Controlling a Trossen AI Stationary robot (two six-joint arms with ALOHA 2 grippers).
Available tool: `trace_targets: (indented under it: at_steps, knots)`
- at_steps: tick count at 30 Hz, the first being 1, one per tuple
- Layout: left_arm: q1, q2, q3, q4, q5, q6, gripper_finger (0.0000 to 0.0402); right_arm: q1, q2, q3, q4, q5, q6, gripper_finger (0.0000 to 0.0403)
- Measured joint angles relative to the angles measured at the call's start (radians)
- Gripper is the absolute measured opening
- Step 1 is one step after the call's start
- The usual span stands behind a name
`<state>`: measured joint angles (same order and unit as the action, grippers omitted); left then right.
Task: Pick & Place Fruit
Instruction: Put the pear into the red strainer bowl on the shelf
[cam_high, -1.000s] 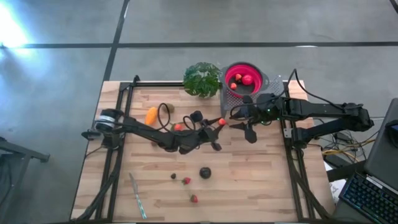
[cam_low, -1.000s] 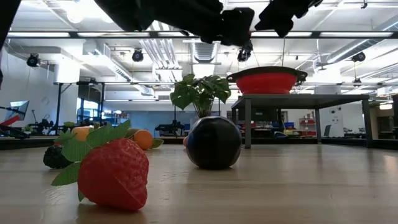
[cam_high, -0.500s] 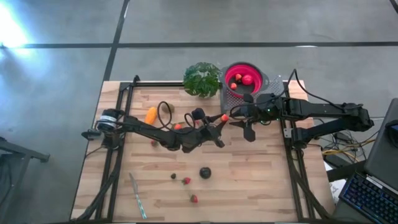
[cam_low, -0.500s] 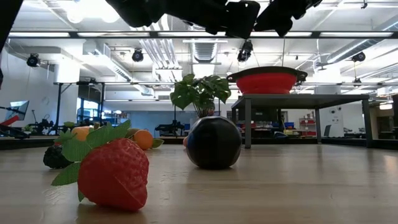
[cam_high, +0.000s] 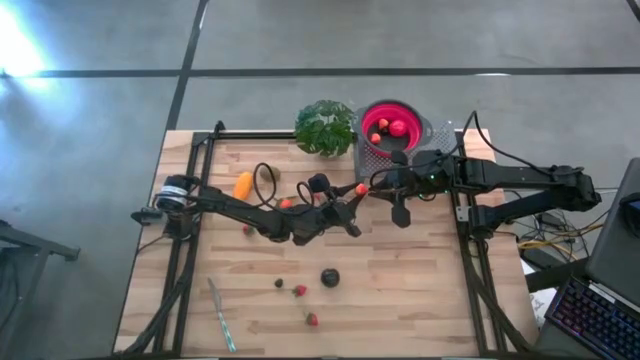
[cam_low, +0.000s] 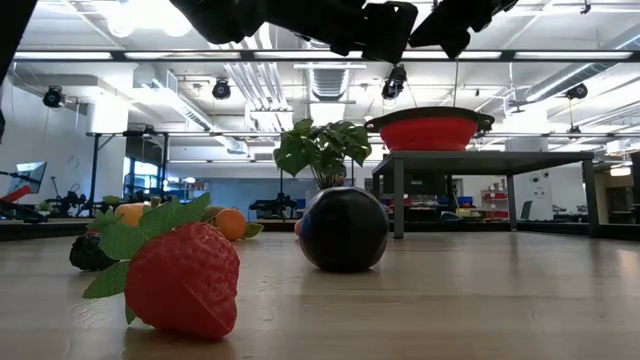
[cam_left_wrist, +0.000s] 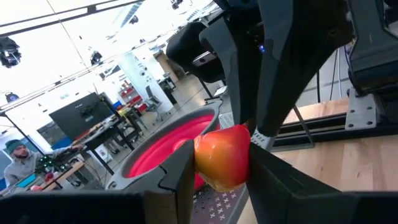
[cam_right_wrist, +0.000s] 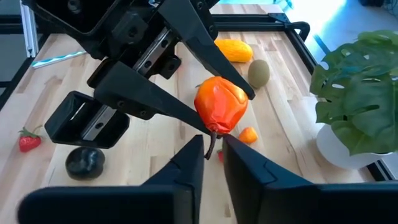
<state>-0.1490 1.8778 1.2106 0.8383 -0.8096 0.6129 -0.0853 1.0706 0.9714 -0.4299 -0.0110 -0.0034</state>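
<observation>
Both hands clamped one apple beside the red bowl: left hand passing, right hand pinching its stem.

Arms, low view: cut off at 12 o'clock.
Stem of apple: partly hidden between right fingers.
Bowl: partly behind left fingers.

The pale butcher-block wooden table is showing a smooth, matt grain, while the red-orange plastic apple is gleaming glossily. The round black toy fruit is shining smooth, and the red toy strawberry is looking dimpled and matt.
</observation>
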Motion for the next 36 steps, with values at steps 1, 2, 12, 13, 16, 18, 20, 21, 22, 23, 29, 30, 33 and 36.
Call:
trace_targets:
  at_steps: [1,2,12,13,16,18,20,21,22,23,29,30,33,36]
  knots:
    - [0.000,0.000,0.000,0.000,0.000,0.000,0.0124,0.000,0.000,0.000,0.000,0.009,0.000,0.0038]
    - [0.000,0.000,0.000,0.000,0.000,0.000,0.0124,0.000,0.000,0.000,0.000,0.013,0.000,0.0030]
    - [0.001,0.000,0.000,-0.001,0.017,0.000,0.0134,0.000,0.000,0.000,-0.005,0.019,0.000,0.0009]
    - [0.001,0.000,0.000,-0.001,0.019,-0.001,0.0139,0.000,0.000,0.001,-0.007,0.019,0.000,0.0009]
    - [0.002,0.000,0.000,-0.001,0.024,-0.020,0.0160,0.000,0.000,0.001,-0.009,0.022,0.000,0.0009]
    - [0.002,0.000,0.000,-0.003,0.027,-0.020,0.0180,0.000,-0.002,0.001,-0.009,0.025,-0.001,0.0009]
    - [0.002,0.000,0.000,-0.018,0.024,-0.025,0.0207,-0.001,-0.011,0.001,-0.012,0.028,-0.004,0.0009]
    - [0.002,0.000,-0.001,-0.024,0.017,-0.029,0.0223,-0.001,-0.017,0.001,-0.017,0.037,-0.005,0.0008]
    - [0.002,0.000,-0.001,-0.036,0.004,-0.031,0.0238,-0.001,-0.026,0.002,-0.027,0.045,-0.010,0.0008]
    - [0.002,0.000,-0.001,-0.049,-0.014,-0.030,0.0253,-0.002,-0.034,0.009,-0.049,0.053,-0.014,0.0008]
    - [0.002,-0.001,-0.001,-0.103,-0.129,-0.021,0.0303,-0.046,-0.049,0.146,-0.268,0.220,-0.026,0.0008]
    - [0.002,-0.001,-0.001,-0.116,-0.131,-0.036,0.0304,-0.064,-0.040,0.180,-0.311,0.243,-0.027,0.0008]
    - [0.002,-0.001,-0.001,-0.171,-0.128,-0.118,0.0304,-0.144,-0.009,0.274,-0.419,0.250,-0.048,0.0008]
    - [-0.002,-0.001,-0.001,-0.216,-0.123,-0.197,0.0303,-0.254,0.036,0.367,-0.513,0.244,-0.044,0.0008]
